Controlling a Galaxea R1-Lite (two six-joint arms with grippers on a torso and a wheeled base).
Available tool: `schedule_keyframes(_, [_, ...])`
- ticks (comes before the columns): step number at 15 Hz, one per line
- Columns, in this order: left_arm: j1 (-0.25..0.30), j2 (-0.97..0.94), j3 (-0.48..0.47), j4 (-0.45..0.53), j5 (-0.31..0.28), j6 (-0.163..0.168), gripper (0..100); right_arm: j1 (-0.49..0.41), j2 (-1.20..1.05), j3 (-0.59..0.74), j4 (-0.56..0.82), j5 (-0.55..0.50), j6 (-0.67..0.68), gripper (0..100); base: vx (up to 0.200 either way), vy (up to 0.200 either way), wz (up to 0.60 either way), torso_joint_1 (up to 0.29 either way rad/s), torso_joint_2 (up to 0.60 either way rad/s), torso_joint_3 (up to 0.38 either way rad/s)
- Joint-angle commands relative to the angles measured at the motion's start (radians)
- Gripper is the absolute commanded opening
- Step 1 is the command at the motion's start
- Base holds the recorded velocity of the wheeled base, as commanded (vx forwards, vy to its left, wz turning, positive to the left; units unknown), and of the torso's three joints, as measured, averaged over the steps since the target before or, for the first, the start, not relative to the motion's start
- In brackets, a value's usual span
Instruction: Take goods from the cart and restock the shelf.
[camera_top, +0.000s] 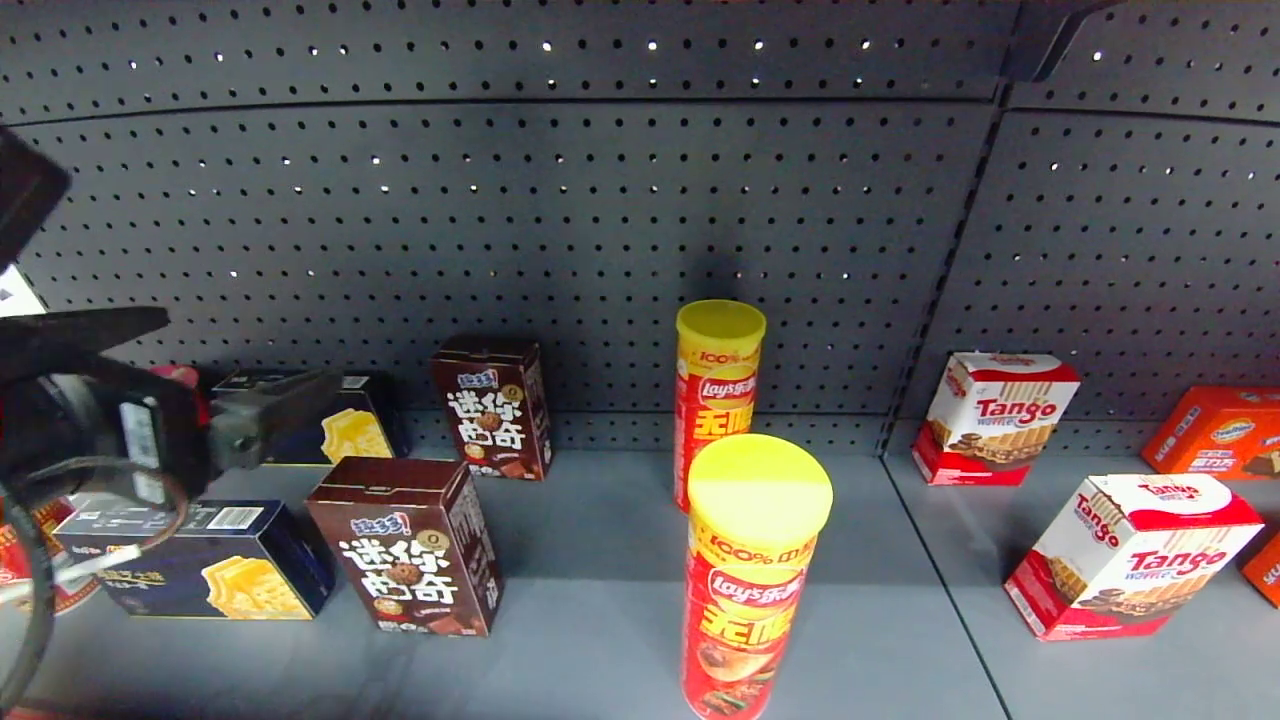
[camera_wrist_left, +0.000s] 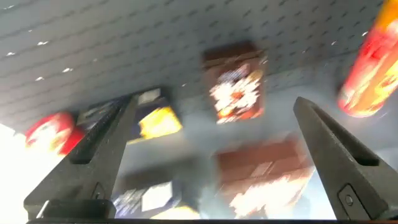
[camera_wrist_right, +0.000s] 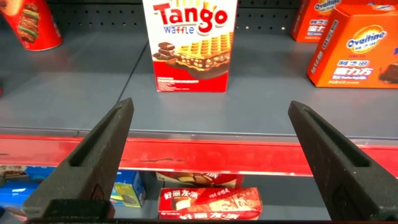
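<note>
Grey shelf (camera_top: 600, 610), bare stretch between brown boxes (camera_top: 405, 560) on the left and two chip cans (camera_top: 755, 580) in the middle, wafer boxes (camera_top: 1130, 565) on the right, left gripper (camera_wrist_left: 214, 102) released, empty, near the left boxes, right gripper (camera_wrist_right: 210, 106) released, empty, just outside the red front edge (camera_wrist_right: 199, 152)

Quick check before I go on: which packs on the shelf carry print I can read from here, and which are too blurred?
Front chip can: logo and large characters, readable.
Wafer box: big logo, readable.
Orange box: logo, readable.
Front brown box: white characters, readable.
Navy box: barcode label, print too small.
Rear brown box, left wrist view: too blurred.
</note>
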Motion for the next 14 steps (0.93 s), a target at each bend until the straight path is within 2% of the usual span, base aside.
schedule_keyframes(1, [0.145, -0.262, 0.169, 0.000, -0.063, 0.024, 100, 0.000, 0.001, 0.000, -0.001, 0.000, -0.005, 100, 0.000, 0.000, 0.00, 0.000, 0.00, 0.000])
schedule_keyframes(3, [0.274, -0.390, 0.236, 0.009, -0.071, 0.001, 100, 0.008, 0.030, -0.045, 0.002, 0.035, -0.074, 100, 0.000, 0.000, 0.00, 0.000, 0.00, 0.000])
schedule_keyframes(4, [0.289, -0.412, 0.255, 0.011, -0.070, -0.017, 100, 0.006, 0.113, -0.112, 0.002, 0.049, -0.072, 100, 0.000, 0.000, 0.00, 0.000, 0.00, 0.000])
schedule_keyframes(5, [0.304, -0.435, 0.293, 0.014, -0.067, -0.039, 100, 0.011, 0.287, -0.247, -0.009, 0.055, -0.063, 100, 0.000, 0.000, 0.00, 0.000, 0.00, 0.000])
schedule_keyframes(6, [0.309, -0.441, 0.307, 0.015, -0.067, -0.040, 100, 0.017, 0.336, -0.292, -0.009, 0.058, -0.058, 100, 0.000, 0.000, 0.00, 0.000, 0.00, 0.000])
schedule_keyframes(7, [0.310, -0.447, 0.333, 0.015, -0.067, -0.025, 100, 0.074, 0.514, -0.439, -0.009, 0.112, -0.067, 100, 0.000, 0.000, 0.00, 0.000, 0.00, 0.000])
schedule_keyframes(8, [0.306, -0.443, 0.331, 0.015, -0.068, 0.015, 100, 0.126, 0.627, -0.522, -0.017, 0.127, -0.090, 100, 0.000, 0.000, 0.00, 0.000, 0.00, 0.000])
schedule_keyframes(9, [0.301, -0.437, 0.333, 0.015, -0.070, 0.035, 100, 0.158, 0.679, -0.551, -0.021, 0.127, -0.098, 100, 0.000, 0.000, 0.00, 0.000, 0.00, 0.000])
schedule_keyframes(10, [0.270, -0.415, 0.344, 0.017, -0.074, 0.073, 100, 0.265, 0.794, -0.588, -0.069, 0.113, -0.121, 100, 0.000, 0.000, 0.00, 0.000, 0.00, 0.000])
schedule_keyframes(11, [0.254, -0.406, 0.350, 0.015, -0.074, 0.072, 100, 0.307, 0.833, -0.588, -0.089, 0.095, -0.144, 100, 0.000, 0.000, 0.00, 0.000, 0.00, 0.000])
schedule_keyframes(12, [0.244, -0.395, 0.353, 0.015, -0.074, 0.064, 100, 0.416, 0.909, -0.569, -0.138, 0.024, -0.181, 100, 0.000, 0.000, 0.00, 0.000, 0.00, 0.000])
schedule_keyframes(14, [0.241, -0.395, 0.353, 0.015, -0.074, 0.040, 100, 0.555, 1.000, -0.529, -0.248, -0.068, -0.176, 100, 0.000, 0.000, 0.00, 0.000, 0.00, 0.000])
